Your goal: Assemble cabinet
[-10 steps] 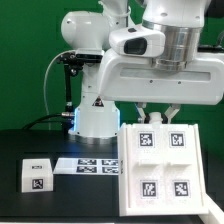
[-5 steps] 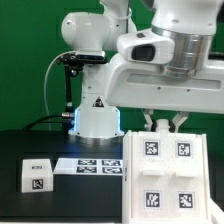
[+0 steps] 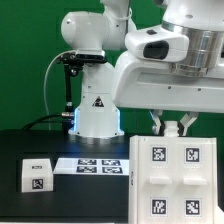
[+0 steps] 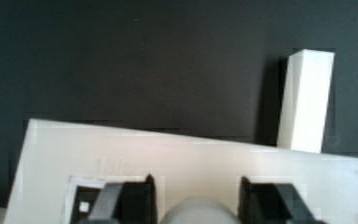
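The cabinet's large white box (image 3: pixel 178 182), with four square black-and-white tags on its face, stands tilted at the exterior view's right. My gripper (image 3: pixel 172 132) is at its top edge, fingers closed on a rounded white knob there. In the wrist view the box's white surface (image 4: pixel 158 155) fills the lower part. My gripper (image 4: pixel 194 198) has its dark fingers (image 4: pixel 114 195) on either side of a rounded pale part. A small white panel piece with one tag (image 3: pixel 38 174) lies at the exterior view's left. A tall narrow white piece (image 4: pixel 306 98) shows beyond the box in the wrist view.
The marker board (image 3: pixel 95 165) lies flat on the black table (image 3: pixel 30 145) between the small piece and the box. The robot's white base (image 3: pixel 95 110) stands behind it, before a green backdrop.
My gripper and the cabinet box have shifted toward the exterior view's right, so that the box now reaches the frame's edge. The small white piece and the marker board have not moved.
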Robot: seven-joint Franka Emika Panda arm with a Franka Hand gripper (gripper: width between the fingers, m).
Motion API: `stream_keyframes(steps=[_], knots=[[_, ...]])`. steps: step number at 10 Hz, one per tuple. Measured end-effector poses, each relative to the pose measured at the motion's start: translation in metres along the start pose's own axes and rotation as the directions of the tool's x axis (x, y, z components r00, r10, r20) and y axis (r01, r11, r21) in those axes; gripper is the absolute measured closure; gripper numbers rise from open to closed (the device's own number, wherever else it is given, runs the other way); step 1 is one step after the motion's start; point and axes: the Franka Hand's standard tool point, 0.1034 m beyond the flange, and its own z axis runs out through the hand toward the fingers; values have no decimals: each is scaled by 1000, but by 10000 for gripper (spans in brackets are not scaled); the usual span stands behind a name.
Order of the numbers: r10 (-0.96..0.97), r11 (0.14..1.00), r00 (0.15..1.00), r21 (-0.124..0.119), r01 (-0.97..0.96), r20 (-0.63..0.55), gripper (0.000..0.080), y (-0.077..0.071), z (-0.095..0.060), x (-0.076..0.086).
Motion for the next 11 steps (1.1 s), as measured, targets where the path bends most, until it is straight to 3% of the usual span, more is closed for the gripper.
stream_keyframes(steps=[5, 9, 10, 11], knots=[[-53, 998, 997, -18, 53, -56, 583, 4, -7, 28], [-50, 999, 997, -19, 49, -67, 582, 5, -8, 30], [-39, 999, 997, -16, 38, -67, 374, 6, -9, 30], [18, 1000, 998, 12, -18, -53, 374, 12, -19, 27]])
